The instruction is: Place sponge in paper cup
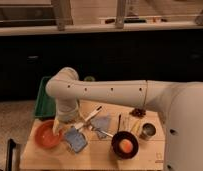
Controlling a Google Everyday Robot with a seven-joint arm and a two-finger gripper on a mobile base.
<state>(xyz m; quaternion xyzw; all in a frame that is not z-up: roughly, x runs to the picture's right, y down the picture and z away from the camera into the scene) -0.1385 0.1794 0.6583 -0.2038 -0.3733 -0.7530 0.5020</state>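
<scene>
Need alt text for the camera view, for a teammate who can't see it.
The robot's white arm reaches over a wooden table, its claw well above it, near an orange bowl and the blue sponge. A black pan sits to the right.

Dark cabinets (120, 55) across centre; pale ledge (95, 29) at 12; speckled floor (12, 120) at 8; wooden table (95, 160) at 6.

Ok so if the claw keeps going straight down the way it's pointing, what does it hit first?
Most likely the inner side of the orange bowl, or the wooden table between it and the sponge. The claw points downward there, but depth is unclear.
</scene>
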